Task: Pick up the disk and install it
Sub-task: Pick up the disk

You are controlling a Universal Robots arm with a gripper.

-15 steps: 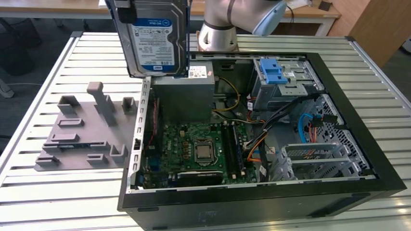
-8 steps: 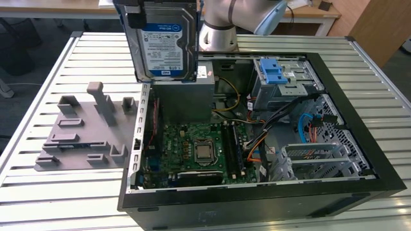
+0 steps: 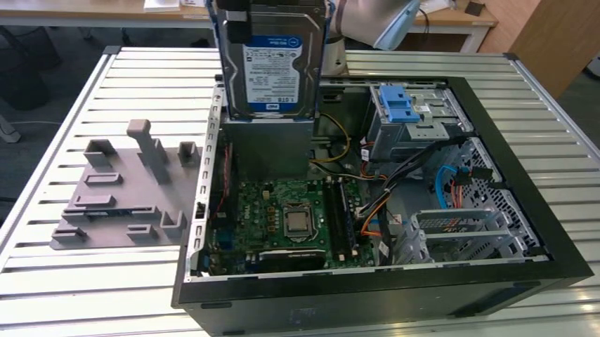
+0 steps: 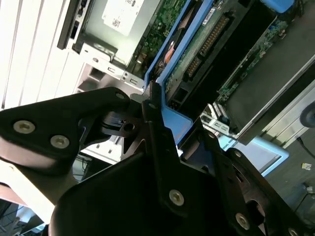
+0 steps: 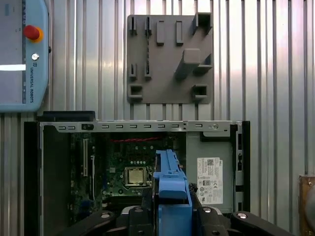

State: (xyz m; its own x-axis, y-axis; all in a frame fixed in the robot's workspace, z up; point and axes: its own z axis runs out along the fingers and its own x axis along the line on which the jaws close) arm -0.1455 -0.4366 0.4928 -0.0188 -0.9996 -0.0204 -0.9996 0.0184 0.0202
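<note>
The disk (image 3: 272, 70) hangs upright above the open computer case (image 3: 375, 281), label side facing the exterior view, over the case's far end on the exterior view's left. My gripper (image 3: 274, 14) is shut on its upper end. In the second wrist view the black fingers (image 4: 157, 142) clamp the disk's blue bracket (image 4: 174, 120), and the green circuit-board side of the disk (image 4: 206, 44) shows past them. The first wrist view looks down along the blue bracket (image 5: 170, 189) held in my gripper (image 5: 170, 219), with the motherboard (image 5: 130, 172) below.
A drive cage with a blue latch (image 3: 403, 105) sits in the case's far corner on the exterior view's right. A grey metal box with a white sticker (image 5: 209, 179) lies under the disk. A grey fixture plate (image 3: 122, 196) with pegs rests on the slatted table beside the case. A teach pendant (image 5: 22, 54) lies nearby.
</note>
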